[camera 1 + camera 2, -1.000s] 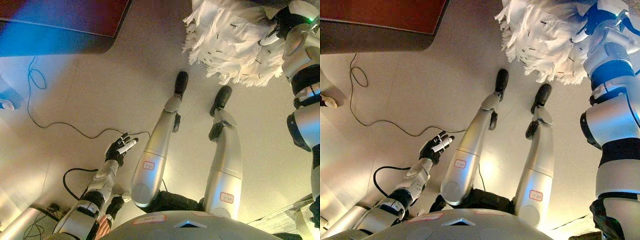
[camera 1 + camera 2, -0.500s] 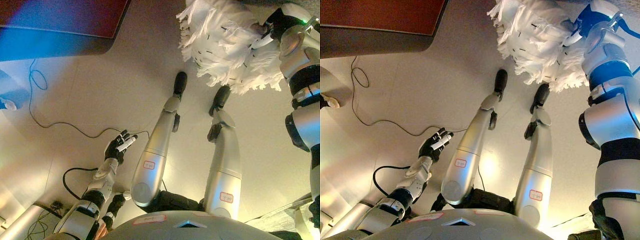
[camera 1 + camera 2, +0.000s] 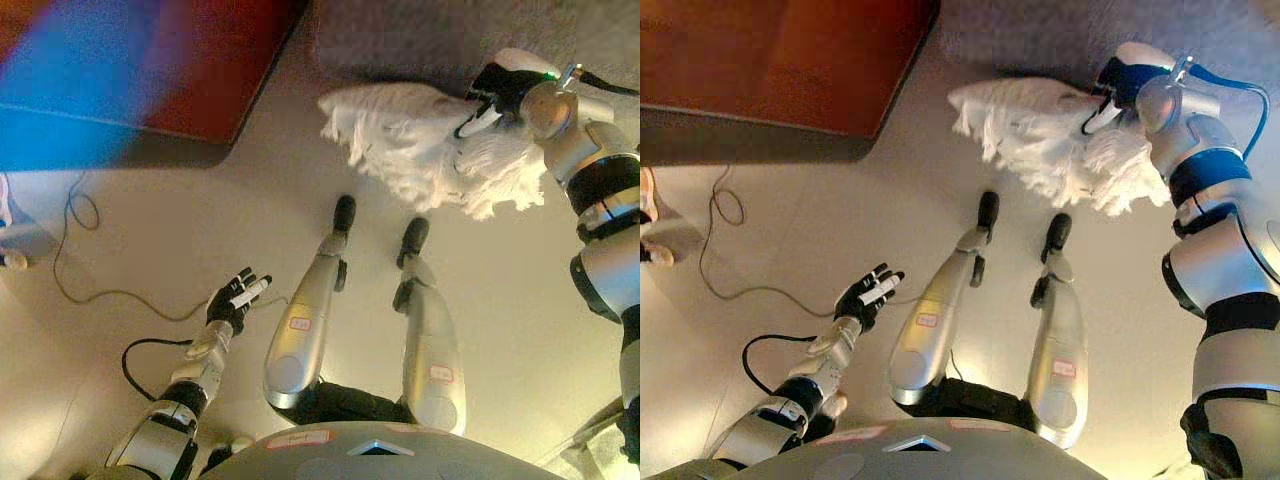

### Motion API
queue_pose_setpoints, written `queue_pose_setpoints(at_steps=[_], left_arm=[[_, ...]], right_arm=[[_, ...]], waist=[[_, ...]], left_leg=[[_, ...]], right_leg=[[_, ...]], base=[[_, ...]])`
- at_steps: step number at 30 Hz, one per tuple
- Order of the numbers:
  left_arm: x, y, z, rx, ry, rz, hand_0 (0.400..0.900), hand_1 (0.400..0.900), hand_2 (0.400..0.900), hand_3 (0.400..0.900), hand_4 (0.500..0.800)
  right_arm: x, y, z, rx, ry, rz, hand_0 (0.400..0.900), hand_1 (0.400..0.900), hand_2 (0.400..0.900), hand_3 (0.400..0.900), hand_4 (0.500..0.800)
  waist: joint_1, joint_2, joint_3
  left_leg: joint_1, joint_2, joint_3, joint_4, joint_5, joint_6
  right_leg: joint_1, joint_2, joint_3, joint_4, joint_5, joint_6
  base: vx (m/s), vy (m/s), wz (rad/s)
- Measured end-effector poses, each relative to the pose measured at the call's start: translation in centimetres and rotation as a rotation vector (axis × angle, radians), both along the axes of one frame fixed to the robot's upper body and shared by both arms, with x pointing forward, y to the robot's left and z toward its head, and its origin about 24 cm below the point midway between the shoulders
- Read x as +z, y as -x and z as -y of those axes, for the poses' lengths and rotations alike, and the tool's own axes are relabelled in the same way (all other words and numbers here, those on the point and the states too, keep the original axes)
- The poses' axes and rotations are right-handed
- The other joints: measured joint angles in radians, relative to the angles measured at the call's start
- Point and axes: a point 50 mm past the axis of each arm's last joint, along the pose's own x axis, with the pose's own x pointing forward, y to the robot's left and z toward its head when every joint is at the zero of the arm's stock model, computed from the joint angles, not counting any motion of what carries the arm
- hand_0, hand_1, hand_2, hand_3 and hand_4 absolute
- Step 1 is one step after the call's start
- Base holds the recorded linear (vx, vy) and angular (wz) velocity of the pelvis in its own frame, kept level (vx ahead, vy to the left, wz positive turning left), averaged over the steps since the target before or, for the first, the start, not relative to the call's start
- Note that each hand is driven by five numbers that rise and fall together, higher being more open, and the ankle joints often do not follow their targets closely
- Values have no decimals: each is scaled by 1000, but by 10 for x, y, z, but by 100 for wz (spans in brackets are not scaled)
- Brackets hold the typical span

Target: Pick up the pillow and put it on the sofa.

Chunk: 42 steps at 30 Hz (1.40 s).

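A white shaggy pillow [image 3: 405,150] hangs in the air at the upper right, above the floor and just in front of the grey sofa's [image 3: 420,40] front edge. My right hand [image 3: 490,95] is shut on the pillow's right end, fingers curled into the fringe; it also shows in the right eye view [image 3: 1108,88]. The pillow [image 3: 1035,135] droops to the left of the hand. My left hand [image 3: 236,298] is open and empty, low on the left above the floor.
A red-brown piece of furniture with a dark edge [image 3: 790,70] fills the upper left. A thin cable [image 3: 80,215] trails over the beige floor on the left. A pale object [image 3: 15,245] lies at the left edge.
The view has shifted and the grey sofa now shows at the top. My right hand has lifted the pillow at the sofa's edge. My left hand has moved a little.
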Motion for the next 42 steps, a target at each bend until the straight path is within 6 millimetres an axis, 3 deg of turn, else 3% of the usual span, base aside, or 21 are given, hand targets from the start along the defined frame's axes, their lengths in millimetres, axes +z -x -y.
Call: queue_pose_setpoints(at_steps=[4, 9, 14, 17, 21, 27, 34, 42], left_arm=[[-5, 7, -11, 27, -26, -65, 900, 900, 900, 900, 800], [-11, 31, -48, 67, -144, -226, 900, 900, 900, 900, 800], [-15, 46, -59, 97, -172, -298, 900, 900, 900, 900, 800], [-17, 52, -59, 83, -188, -323, 900, 900, 900, 900, 800], [-29, 84, -61, 93, -197, -432, 900, 900, 900, 900, 800], [-40, 118, -56, 90, -188, -548, 900, 900, 900, 900, 800], [-44, 133, -55, 100, -179, -605, 900, 900, 900, 900, 800], [-44, 138, -58, 95, -179, -603, 900, 900, 900, 900, 800]], right_arm=[[-8, 9, 4, 45, -26, -79, 400, 400, 400, 400, 500], [-23, 27, -4, 172, -137, -216, 400, 400, 400, 400, 500], [-13, 37, -3, 222, -181, -240, 400, 400, 400, 400, 500], [-5, 42, 5, 229, -202, -261, 400, 400, 400, 400, 500], [-6, 45, 8, 221, -317, -302, 400, 400, 400, 400, 500], [3, 40, 24, 138, -440, -284, 400, 400, 400, 400, 500], [34, 33, 57, -50, -594, -175, 400, 400, 400, 400, 500], [19, 38, 92, -347, -707, -110, 400, 400, 400, 400, 500]], waist=[[-39, -36, 2], [-83, -156, -25], [-99, -214, -72], [-99, -220, -103], [-98, -243, -217], [-95, -260, -301], [-83, -265, -329], [-33, -267, -353]], left_leg=[[134, -9, 1, -64, 1, 6], [320, -12, 5, -171, 0, 1], [399, -7, 9, -217, -6, 2], [449, -5, 6, -244, -10, 1], [489, -7, 8, -284, -11, 2], [518, -5, 6, -312, -9, 1], [520, -11, 1, -314, -5, 6], [429, -24, -47, -238, -13, -7]], right_leg=[[142, -6, -3, -77, 12, 8], [330, -8, -15, -189, 20, 9], [395, -4, -40, -212, 20, 8], [435, -2, -55, -216, 20, 9], [470, -2, -62, -249, 20, 9], [493, -4, -64, -264, 20, 9], [500, -10, -66, -265, 13, 18], [472, -16, -100, -265, -10, 8]], base=[[220, -81, 9], [262, -50, 8], [245, -13, 6], [205, -2, 5], [130, -4, 5], [95, 0, 4], [89, -10, 13], [-25, -56, 19]])
